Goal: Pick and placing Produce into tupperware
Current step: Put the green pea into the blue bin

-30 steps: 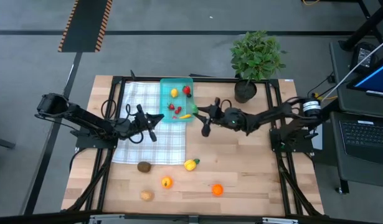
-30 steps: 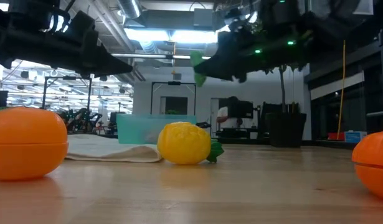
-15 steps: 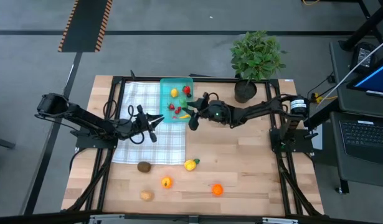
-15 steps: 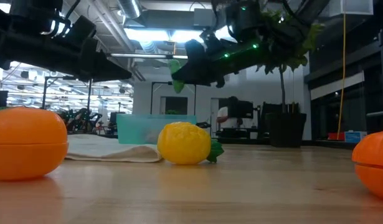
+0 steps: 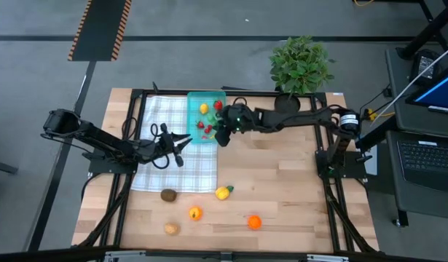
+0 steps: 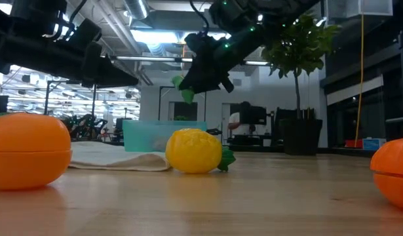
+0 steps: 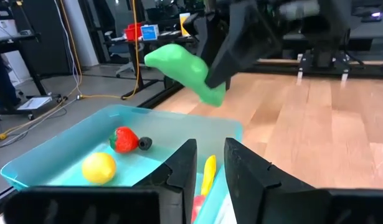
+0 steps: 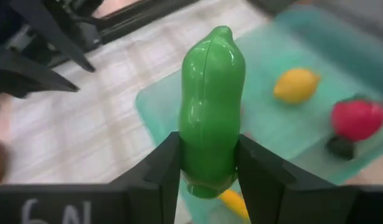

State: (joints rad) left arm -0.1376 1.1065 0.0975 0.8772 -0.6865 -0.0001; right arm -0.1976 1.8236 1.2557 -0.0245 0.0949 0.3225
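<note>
- Pale wood is what I see most of: the slatted wooden table point(image 5: 282, 189), with a white checked cloth point(image 5: 169, 156) spread over its left half.
- The translucent teal rectangular plastic tupperware point(image 5: 195, 102) sits at the far edge, touching the cloth's right side; in the left wrist view I count a yellow lemon-like piece point(image 7: 98, 168), a red strawberry point(image 7: 124, 139) and a thin yellow piece point(image 7: 208, 173) inside it.
- My right gripper point(image 5: 222, 134) reaches over the tupperware's near right corner, its fingers pinching the glossy green elongated vegetable piece point(image 8: 212, 109) by its lower end, held up in the air above the container.
- My left gripper point(image 5: 178, 148) hangs over the cloth just left of the tupperware, its two fingers point(image 7: 182, 171) standing a narrow gap apart with nothing between them.
- On the bare wood near me lie loose pieces: a brown one point(image 5: 167, 194), a yellow one with green leaves point(image 5: 223, 192), two orange ones point(image 5: 195, 213) point(image 5: 253, 221), and a tan one point(image 5: 171, 228).
</note>
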